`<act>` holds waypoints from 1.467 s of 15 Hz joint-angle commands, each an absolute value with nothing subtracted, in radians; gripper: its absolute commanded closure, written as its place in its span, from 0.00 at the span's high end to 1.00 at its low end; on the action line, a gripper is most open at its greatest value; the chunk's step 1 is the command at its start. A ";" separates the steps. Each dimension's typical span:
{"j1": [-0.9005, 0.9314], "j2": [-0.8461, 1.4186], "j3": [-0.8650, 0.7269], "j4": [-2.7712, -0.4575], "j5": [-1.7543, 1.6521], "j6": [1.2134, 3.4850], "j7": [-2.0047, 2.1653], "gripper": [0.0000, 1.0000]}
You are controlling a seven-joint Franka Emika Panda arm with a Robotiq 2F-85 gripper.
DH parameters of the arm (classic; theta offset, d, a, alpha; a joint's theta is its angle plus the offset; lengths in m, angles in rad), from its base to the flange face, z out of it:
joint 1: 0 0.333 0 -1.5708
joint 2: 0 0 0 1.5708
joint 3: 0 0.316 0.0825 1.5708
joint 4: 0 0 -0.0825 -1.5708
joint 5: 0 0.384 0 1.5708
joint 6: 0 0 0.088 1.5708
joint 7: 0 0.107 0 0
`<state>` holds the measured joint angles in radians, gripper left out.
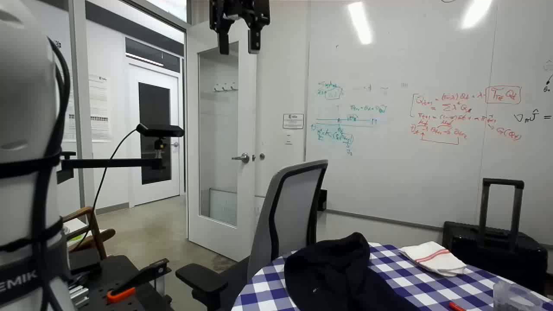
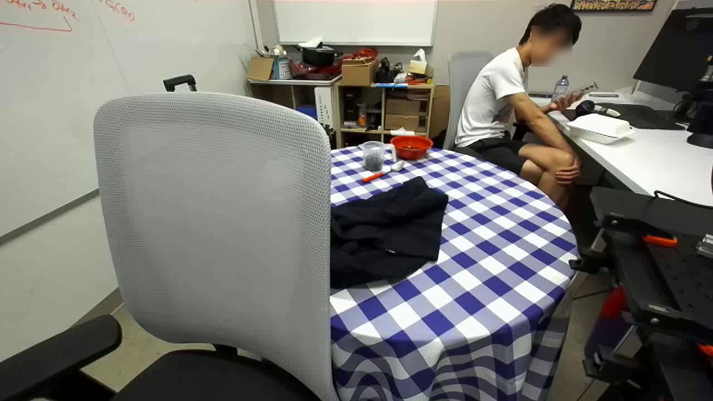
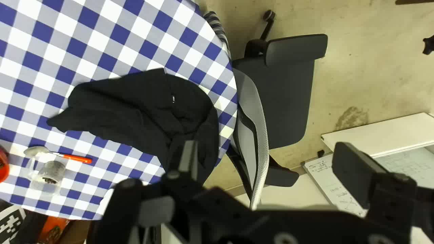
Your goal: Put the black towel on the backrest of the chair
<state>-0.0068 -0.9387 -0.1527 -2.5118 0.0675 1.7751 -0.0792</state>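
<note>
The black towel [image 1: 332, 272] lies crumpled on the checkered table, close to the chair. It also shows in an exterior view [image 2: 390, 234], partly hidden behind the backrest, and whole except near the gripper finger in the wrist view [image 3: 135, 105]. The grey chair [image 1: 298, 211] stands at the table's edge with its backrest against the table side. Its backrest fills the front of an exterior view [image 2: 211, 211] and shows from above in the wrist view [image 3: 260, 152]. My gripper [image 1: 239, 47] is open and empty, high above the chair and towel; its spread fingers show in the wrist view [image 3: 269, 166].
The round table [image 2: 501, 262] has a blue-white checkered cloth. On it are a folded white cloth [image 1: 434, 258], a spoon with a red handle [image 3: 76, 158], a clear measuring cup [image 2: 373, 156] and a red bowl [image 2: 411, 147]. A black suitcase [image 1: 501, 242] stands behind. A person [image 2: 496, 100] sits beyond the table.
</note>
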 commanded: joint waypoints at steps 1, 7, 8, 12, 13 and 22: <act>-0.023 -0.936 -0.143 -2.510 0.077 1.773 -0.090 1.00; -0.047 -0.802 -0.110 -2.461 0.133 1.793 0.054 1.00; -0.047 -0.774 -0.106 -2.452 0.142 1.795 0.071 1.00; -0.068 -0.729 -0.057 -2.474 0.179 1.781 0.187 1.00; -0.070 -0.707 -0.041 -2.478 0.187 1.794 0.219 1.00; -0.143 -0.402 0.183 -2.443 0.108 2.148 0.725 1.00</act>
<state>-0.1101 -0.5235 0.1239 -2.5001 0.1428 2.0604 0.5570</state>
